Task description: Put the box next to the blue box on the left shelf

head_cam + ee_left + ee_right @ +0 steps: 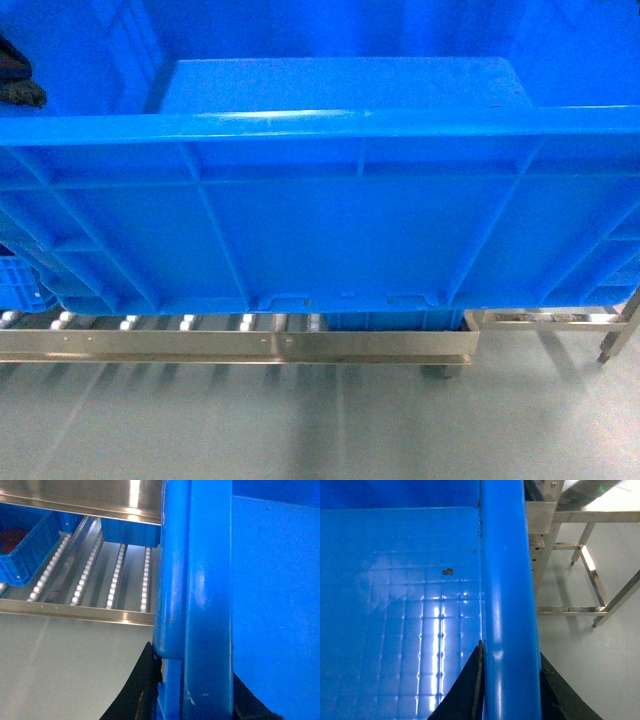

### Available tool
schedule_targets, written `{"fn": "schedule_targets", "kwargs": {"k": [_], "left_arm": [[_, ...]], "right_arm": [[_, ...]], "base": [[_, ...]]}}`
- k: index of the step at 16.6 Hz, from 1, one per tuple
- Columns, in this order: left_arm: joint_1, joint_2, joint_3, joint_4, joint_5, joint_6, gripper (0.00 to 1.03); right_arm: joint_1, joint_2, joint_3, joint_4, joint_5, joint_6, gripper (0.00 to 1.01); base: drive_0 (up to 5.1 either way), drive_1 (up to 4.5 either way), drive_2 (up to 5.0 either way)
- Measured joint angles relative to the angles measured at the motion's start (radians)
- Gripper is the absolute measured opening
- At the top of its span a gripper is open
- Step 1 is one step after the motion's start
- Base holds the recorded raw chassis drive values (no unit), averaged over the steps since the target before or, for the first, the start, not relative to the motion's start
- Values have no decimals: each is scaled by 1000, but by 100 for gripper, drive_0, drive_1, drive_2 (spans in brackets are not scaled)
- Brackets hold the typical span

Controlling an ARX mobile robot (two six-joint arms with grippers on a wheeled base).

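Note:
A big blue plastic box [320, 230] fills the head view, held up in front of the roller shelf [240, 345]. In the left wrist view my left gripper [195, 680] is shut on the box's left rim [200, 605], a black finger [135, 695] on each side. In the right wrist view my right gripper [510, 680] is shut on the right rim [507, 580], with its fingers [462, 690] pressed against it. A smaller blue box [25, 545] sits on the shelf rollers at the left, and its corner [18, 280] shows in the head view.
Another blue crate [130, 530] sits further back on the rollers [117, 575], under a steel upper level [80, 495]. A steel frame [580, 565] stands to the right of the shelf. Grey floor [320, 430] lies in front. A dark shape [20, 85] shows at the upper left.

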Motion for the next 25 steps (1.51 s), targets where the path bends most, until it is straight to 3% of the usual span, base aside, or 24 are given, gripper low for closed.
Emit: {"fn": "schedule_targets", "kwargs": {"k": [25], "left_arm": [[5, -3, 0, -2, 0, 0, 17]], "right_arm": [[6, 3, 0, 0, 3, 3, 19]], "base": [[-499, 248, 248]]}}
